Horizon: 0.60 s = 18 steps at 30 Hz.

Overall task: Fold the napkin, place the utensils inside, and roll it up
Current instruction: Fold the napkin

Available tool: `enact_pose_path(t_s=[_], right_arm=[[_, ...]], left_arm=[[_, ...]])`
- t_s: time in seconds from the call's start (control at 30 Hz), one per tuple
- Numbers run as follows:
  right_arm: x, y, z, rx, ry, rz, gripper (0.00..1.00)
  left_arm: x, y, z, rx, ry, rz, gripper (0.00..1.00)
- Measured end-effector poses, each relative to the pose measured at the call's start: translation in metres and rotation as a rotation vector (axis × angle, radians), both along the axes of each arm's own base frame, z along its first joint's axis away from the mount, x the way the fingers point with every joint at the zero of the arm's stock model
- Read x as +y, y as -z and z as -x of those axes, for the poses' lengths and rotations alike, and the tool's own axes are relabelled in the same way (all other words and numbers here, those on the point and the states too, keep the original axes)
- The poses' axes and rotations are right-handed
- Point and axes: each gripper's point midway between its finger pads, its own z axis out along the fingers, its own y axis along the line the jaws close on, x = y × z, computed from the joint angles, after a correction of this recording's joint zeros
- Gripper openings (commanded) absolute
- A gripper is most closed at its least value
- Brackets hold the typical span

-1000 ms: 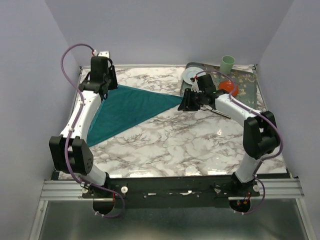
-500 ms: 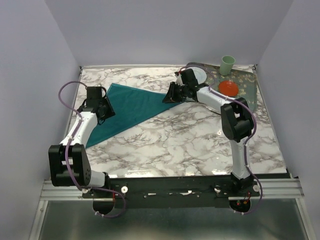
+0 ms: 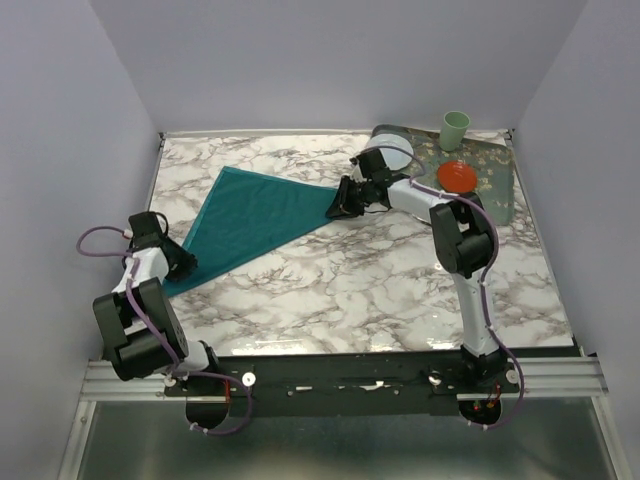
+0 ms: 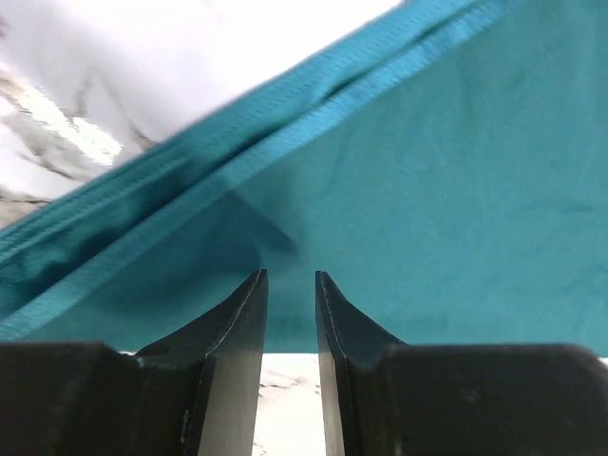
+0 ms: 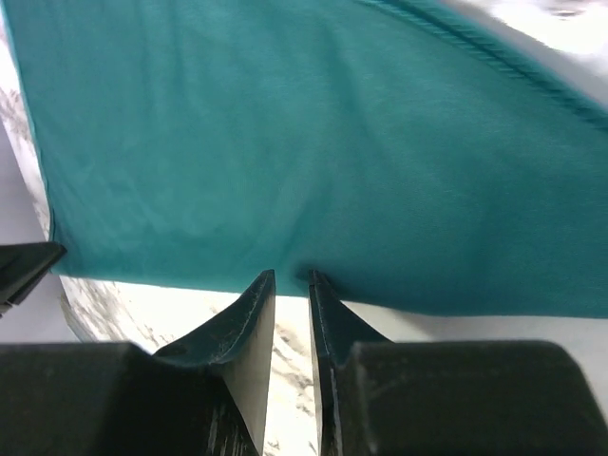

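The napkin [image 3: 255,215] lies flat on the marble table [image 3: 400,290] as a triangle, doubled over, with the two hems stacked along the left edge in the left wrist view. It sits on the left half, its right tip close to the tray [image 3: 495,175] at the far right. I cannot make out the cutlery from here.

My right gripper [image 3: 340,203] is at the triangle's right tip. In its wrist view the fingers are nearly together and the cloth edge puckers at their tips, so I judge it is pinching the napkin. My left gripper [image 3: 178,265] is at the near-left corner. Its fingers leave only a thin slot over the cloth, and I cannot tell whether fabric is caught between them.

I read the step as the next fold, with one corner carried across. To do it well:
- I want both layers in each pinch, not just the top hem, or the fold will peel apart.
- I should lift only enough to clear the table and keep the cloth lightly taut between the two arms.
- I should lay the corner down edge on edge before letting go.

The main risk is one layer slipping out on the left, so I would check that side before lifting.
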Motion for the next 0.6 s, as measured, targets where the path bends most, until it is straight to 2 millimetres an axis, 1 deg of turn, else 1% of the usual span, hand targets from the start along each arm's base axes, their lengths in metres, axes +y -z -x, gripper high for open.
enact_pose_path(t_s=[0.13,0.23,0.33,0.4,0.5,0.6], right_arm=[[-0.010,0.011,-0.005,0.042,0.038,-0.004,0.29],[-0.019,0.011,-0.011,0.055,0.062,-0.016,0.29],[-0.029,0.010,-0.017,0.057,0.081,-0.018,0.30],[-0.032,0.010,-0.019,0.051,0.080,-0.015,0.31],[-0.037,0.006,-0.020,0.033,0.068,-0.005,0.32],[-0.035,-0.008,-0.022,0.001,0.051,-0.006,0.32]], left_arm=[[0.013,0.006,0.006,0.007,-0.064,0.013,0.34],[0.025,0.012,0.014,0.018,-0.128,0.027,0.34],[0.034,0.012,0.017,0.009,-0.172,0.030,0.33],[0.037,0.011,0.020,0.009,-0.185,0.017,0.32],[0.038,0.008,0.023,0.008,-0.189,0.011,0.32],[0.037,-0.006,0.022,-0.027,-0.185,-0.002,0.32]])
